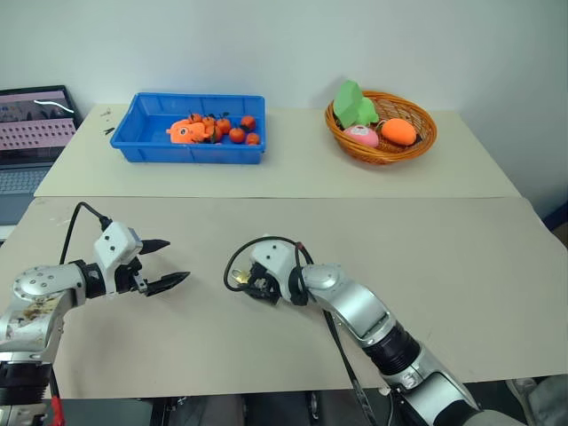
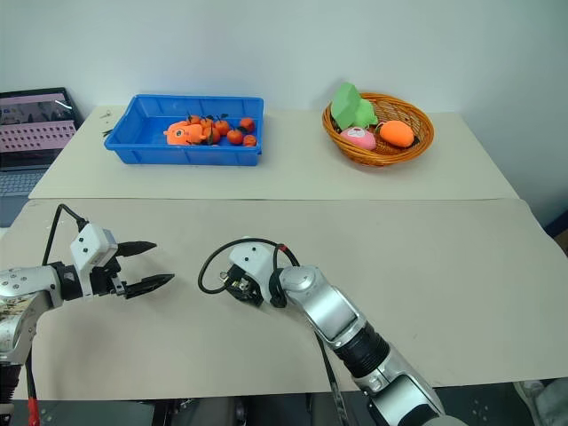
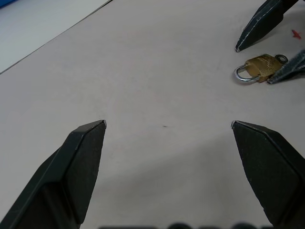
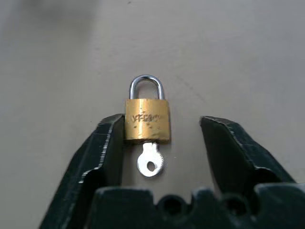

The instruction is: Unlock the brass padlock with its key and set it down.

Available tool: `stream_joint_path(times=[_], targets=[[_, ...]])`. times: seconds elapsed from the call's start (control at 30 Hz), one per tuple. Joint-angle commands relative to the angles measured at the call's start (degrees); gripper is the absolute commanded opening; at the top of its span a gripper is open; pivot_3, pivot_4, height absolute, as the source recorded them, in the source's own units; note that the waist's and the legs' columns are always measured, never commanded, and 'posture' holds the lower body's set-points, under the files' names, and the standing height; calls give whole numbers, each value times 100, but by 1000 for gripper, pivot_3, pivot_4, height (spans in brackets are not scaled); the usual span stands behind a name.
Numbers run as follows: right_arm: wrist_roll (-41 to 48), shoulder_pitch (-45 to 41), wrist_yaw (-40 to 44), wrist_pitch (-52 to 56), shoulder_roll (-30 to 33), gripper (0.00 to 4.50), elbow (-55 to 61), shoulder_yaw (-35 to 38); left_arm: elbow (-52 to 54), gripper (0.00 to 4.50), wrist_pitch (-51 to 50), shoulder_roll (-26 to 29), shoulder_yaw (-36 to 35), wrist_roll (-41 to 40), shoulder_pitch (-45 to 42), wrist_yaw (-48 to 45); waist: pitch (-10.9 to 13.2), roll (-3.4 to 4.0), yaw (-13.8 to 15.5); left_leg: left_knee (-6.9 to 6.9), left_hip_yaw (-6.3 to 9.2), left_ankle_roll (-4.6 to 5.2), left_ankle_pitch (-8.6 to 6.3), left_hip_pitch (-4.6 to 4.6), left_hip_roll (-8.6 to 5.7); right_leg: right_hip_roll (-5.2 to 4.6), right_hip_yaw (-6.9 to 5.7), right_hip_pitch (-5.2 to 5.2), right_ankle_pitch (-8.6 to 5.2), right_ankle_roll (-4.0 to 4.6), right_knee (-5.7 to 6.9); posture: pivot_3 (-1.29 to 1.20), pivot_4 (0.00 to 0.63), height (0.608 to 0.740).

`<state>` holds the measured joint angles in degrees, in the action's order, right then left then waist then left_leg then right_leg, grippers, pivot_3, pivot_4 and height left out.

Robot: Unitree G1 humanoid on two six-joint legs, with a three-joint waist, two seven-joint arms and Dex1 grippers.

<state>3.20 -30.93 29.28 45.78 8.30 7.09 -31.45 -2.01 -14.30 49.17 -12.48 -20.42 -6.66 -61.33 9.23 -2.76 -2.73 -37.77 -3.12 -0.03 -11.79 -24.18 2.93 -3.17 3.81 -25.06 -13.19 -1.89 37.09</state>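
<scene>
The brass padlock (image 4: pixel 147 125) lies flat on the beige table, its silvery shackle pointing away from my right wrist and its small key (image 4: pixel 151 162) sticking out of the bottom. My right gripper (image 4: pixel 161 118) straddles the padlock's body, jaws apart: one finger touches its side and a gap remains at the other. From the head, the right gripper (image 1: pixel 244 280) rests low on the table near the front middle. My left gripper (image 1: pixel 177 259) hovers open a short way to its left, holding nothing. Its wrist view shows the padlock (image 3: pixel 261 67) ahead between the right gripper's fingertips (image 3: pixel 264 21).
A blue bin (image 1: pixel 133 146) of small orange fruits stands at the back left and a wicker basket (image 1: pixel 424 133) of toy food at the back right. A laptop (image 1: pixel 35 124) sits off the far left edge. A red speck (image 3: pixel 296 34) lies beyond the padlock.
</scene>
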Motion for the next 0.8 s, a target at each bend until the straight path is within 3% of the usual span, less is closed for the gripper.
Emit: stream_joint_path(times=[0.03,0.1,0.37,0.8], targets=[[-21,-46,40,-70,-120,1424,-20,-50,144,4500,-1,107,-166,-59,-99,37,0,0,0,0,0,0,0,0,0,0,0,0,0,0,0,0,150,740],[-56,-48,53,-98,-135,871,-11,-52,115,4500,3,111,-162,-50,-135,47,0,0,-1,0,1,0,0,0,0,1,0,0,0,0,0,0,150,740],[-185,-327,293,-1128,-129,873,-172,31,96,4500,-13,44,-84,-20,-271,155,0,0,3,0,1,0,0,-4,0,1,0,-5,0,0,0,0,150,740],[-479,-992,2366,-3099,-73,873,-1350,-1067,-12,4500,-36,253,-162,-48,-486,26,1,0,13,0,4,0,0,-6,0,4,-1,-5,0,0,1,0,150,740]])
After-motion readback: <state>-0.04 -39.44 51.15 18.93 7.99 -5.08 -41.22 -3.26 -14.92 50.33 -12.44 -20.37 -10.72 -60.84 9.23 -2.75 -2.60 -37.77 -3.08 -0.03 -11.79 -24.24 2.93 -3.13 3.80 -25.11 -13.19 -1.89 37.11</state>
